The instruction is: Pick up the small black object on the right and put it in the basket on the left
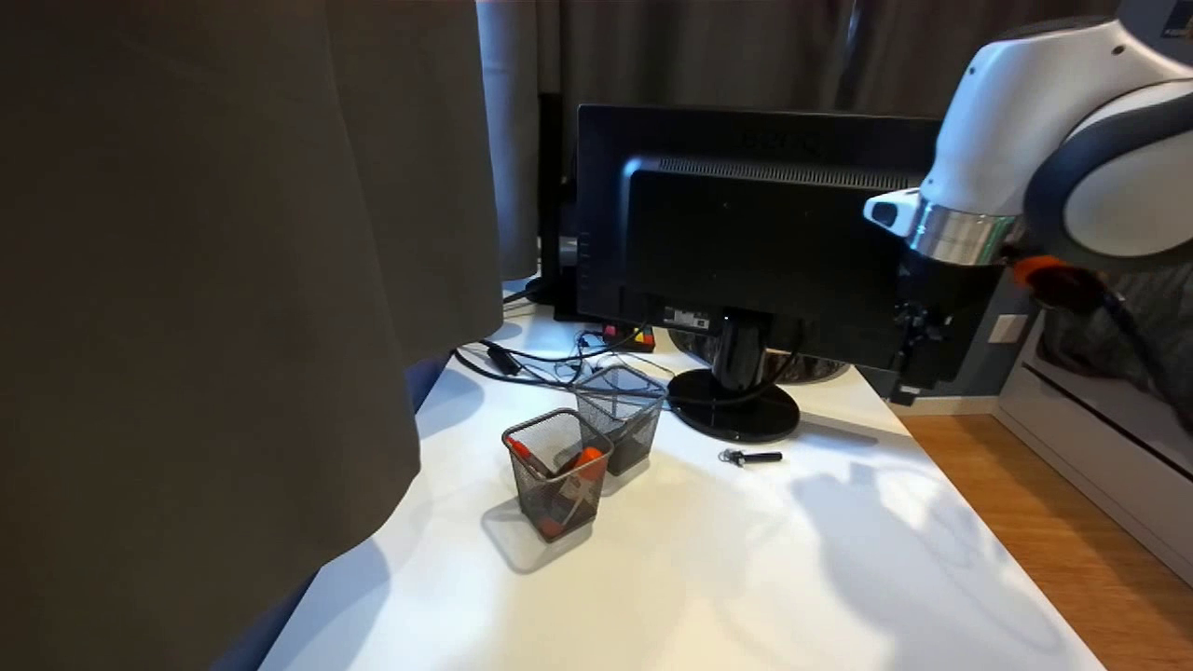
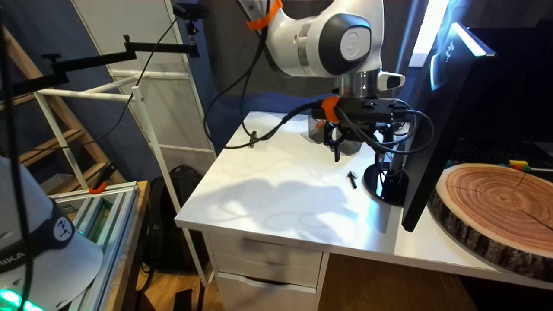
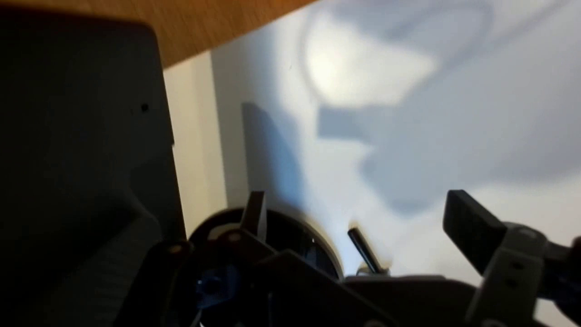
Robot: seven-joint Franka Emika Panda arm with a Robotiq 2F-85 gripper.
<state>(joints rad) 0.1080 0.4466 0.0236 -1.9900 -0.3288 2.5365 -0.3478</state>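
Remotely, I am hovering an empty, wide-spread gripper [image 3: 356, 213] above a desk [image 1: 708, 578] where the small black piece [image 1: 762, 458] is lying near the monitor base [image 1: 718, 424]. Pickup and basket [image 1: 527, 481] delivery are apparently remaining.

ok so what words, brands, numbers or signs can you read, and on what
"MIKA", cut off at left: black band on the robot base.
"BENQ", probably, very faint: back of the monitor.
Emblem, no letters: same band; a fainter one: arm joint.
White sticker on the monitor: too small to read.
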